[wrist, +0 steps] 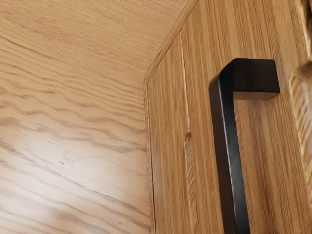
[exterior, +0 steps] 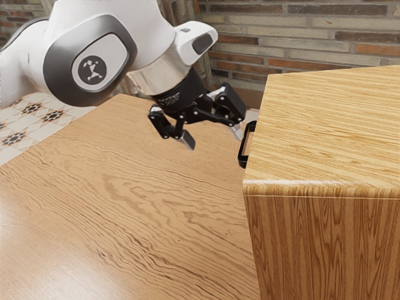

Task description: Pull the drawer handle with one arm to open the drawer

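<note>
Two spread fingers (exterior: 187, 140) beside the drawer handle (exterior: 244, 145) (open tabletop (exterior: 125, 206) beneath)

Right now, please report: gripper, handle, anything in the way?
Gripper open, beside handle, not closed on it. Drawer looks shut. Nothing seen in the way.

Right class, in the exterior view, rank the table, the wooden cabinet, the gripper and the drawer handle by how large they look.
1. table, largest
2. wooden cabinet, though both run past the picture's edge
3. gripper
4. drawer handle, smallest
</note>
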`<state>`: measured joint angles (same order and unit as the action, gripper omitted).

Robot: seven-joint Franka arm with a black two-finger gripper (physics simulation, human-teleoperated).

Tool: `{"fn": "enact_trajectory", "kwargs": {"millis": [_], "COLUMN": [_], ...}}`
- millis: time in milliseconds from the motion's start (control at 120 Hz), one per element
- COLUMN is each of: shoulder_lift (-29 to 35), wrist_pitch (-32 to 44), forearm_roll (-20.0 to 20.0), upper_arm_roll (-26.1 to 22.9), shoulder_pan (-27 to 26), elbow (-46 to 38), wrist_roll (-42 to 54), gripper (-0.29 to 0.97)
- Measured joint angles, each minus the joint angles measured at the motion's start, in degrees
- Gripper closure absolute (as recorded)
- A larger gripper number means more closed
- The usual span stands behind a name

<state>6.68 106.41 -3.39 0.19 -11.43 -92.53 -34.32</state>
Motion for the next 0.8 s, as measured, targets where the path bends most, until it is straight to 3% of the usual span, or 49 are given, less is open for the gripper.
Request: {"fn": "enact_trajectory", "kwargs": {"millis": [425,675,800], "shoulder_lift": [0.0,0.1,0.3], "wrist_pitch": [4.7,5.4,5.5], "forearm_roll": [-1.2,-2.9,-2.9], "upper_arm_roll": [-0.2,-0.2,-0.1], "shoulder_pan": [-0.4,-0.4,-0.3], "elbow": [-3.2,-4.1,-4.6], "wrist_roll": [7.3,7.0,6.6], "gripper": [0.00,0.00,0.10]}}
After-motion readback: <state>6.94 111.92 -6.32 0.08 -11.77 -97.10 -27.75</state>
